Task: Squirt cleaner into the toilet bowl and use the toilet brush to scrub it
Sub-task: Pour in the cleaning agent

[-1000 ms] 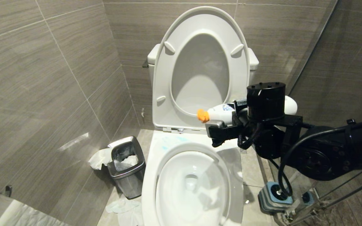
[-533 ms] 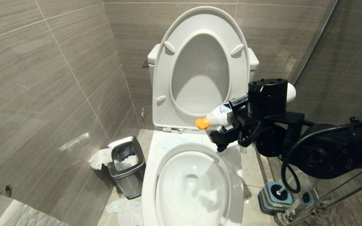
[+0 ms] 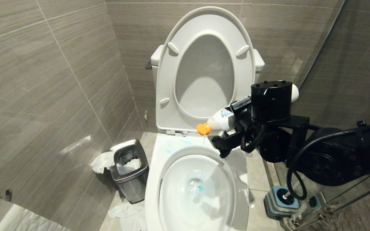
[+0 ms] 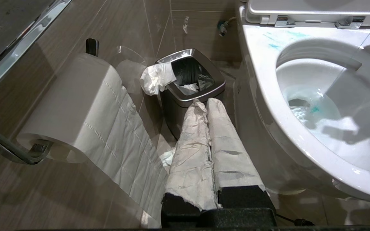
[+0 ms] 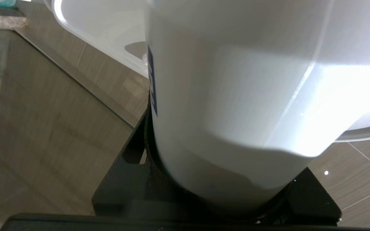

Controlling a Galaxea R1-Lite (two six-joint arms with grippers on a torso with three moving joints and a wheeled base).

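- I have the right tool (image 3: pixel 226 136) grasping the white cleaner bottle (image 3: pixel 222 120) around its body, out over the back right rim of the toilet bowl (image 3: pixel 154 179); the wrist view shows the bottle filling the jaws.
- The bottle is tipped, orange nozzle (image 3: pixel 203 129) angled down toward the bowl's back edge, above the porcelain and not touching it.
- The cleaner (image 3: pixel 200 187) shows as a turquoise blot in the water at the bottom of the bowl, plus pale blue smears (image 4: pixel 273 45) on the rim near the seat hinges.
- By my reading, the squirting step is in hand and the scrubbing has not begun.
- The next move, I judge, calls for bringing the nozzle further over the open bowl so the stream lands inside, not on the rim.
- The toilet brush (image 3: pixel 284 195) stands in its blue-grey holder (image 3: pixel 281 203) on the floor just right of the bowl, handle mostly hidden behind my right arm.
- The left tool (image 4: pixel 209 141) is clenched on nothing, parked low beside the bowl's left side, its padded fingers pointing at the steel bin (image 3: pixel 130 170).
- Room is tight: the raised seat (image 3: pixel 167 93) behind the bottle, a glass panel (image 3: pixel 342 48) to the right, the bin and loose paper on the floor to the left. Open space is straight above the bowl.
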